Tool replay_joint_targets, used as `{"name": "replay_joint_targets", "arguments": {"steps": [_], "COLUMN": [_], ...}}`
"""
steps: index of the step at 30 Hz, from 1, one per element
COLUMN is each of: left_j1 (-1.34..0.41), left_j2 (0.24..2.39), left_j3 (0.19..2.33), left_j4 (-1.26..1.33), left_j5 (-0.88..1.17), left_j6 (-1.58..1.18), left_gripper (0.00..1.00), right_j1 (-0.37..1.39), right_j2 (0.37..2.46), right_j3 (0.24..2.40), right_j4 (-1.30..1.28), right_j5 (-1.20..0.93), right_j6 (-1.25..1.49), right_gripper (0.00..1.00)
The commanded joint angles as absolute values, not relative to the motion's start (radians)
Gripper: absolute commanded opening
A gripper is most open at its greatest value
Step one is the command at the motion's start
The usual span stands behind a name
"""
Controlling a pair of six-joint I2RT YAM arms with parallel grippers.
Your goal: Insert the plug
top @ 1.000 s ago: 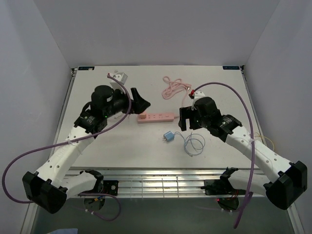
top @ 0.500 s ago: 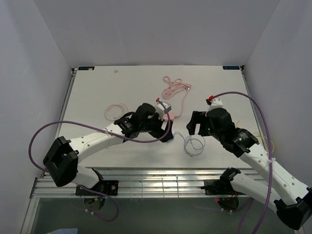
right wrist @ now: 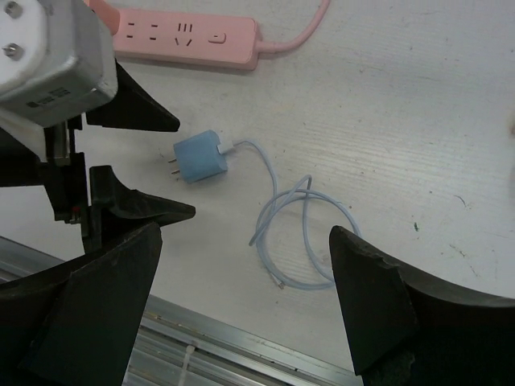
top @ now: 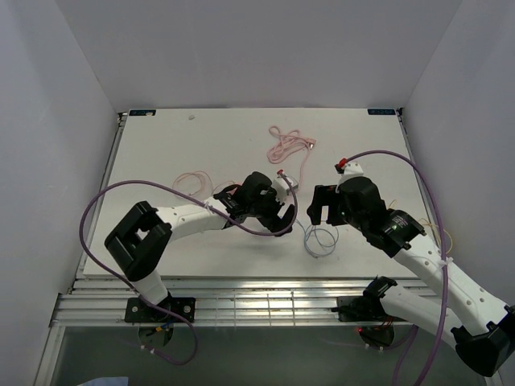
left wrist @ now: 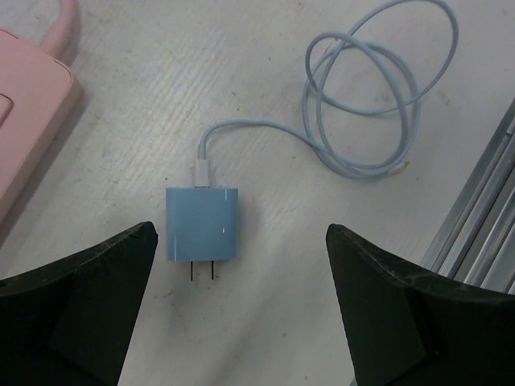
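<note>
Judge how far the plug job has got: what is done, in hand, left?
Done: only the approach; the left gripper hangs open over the plug, which lies loose on the table. In hand: nothing; the right gripper is open too. Left: grip the plug, carry it to the strip, push it in.
</note>
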State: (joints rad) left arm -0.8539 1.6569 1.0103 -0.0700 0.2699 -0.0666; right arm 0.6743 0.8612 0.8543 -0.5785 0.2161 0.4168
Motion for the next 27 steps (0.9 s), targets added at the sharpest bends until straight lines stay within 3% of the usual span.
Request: {"name": "replay_joint_targets", "arguments": {"steps": [1,9,16,27], "left_j1": [-0.851,-0.851,-0.851,-0.850], "left_j2": [1.669,1.749,1.787,1.766], "left_j3": [1.025,1.000,0.983,0.959], "left_j4": [-0.057,-0.037,-0.055,-0.031], "left_j5": [0.327,0.282,0.239,0.249], "left_j6": [-0.029,-0.029,-0.020,-0.023], "left_gripper": [0.98,0.98,0.86,0.40], "right_j1": [0.666,0.666,0.666,0.664], "right_j2": [0.845,0.862,0.871,0.864], "right_j3": [0.896,0.899,0.899,0.890], "right_j4": [-0.568,-0.561,-0.561,-0.561], "right_j5": [0.215,0.196,0.189,0.193], "right_j6": [0.385,0.344,0.322,0.322], "right_gripper": [0.90,0.90,0.90,0.90]}}
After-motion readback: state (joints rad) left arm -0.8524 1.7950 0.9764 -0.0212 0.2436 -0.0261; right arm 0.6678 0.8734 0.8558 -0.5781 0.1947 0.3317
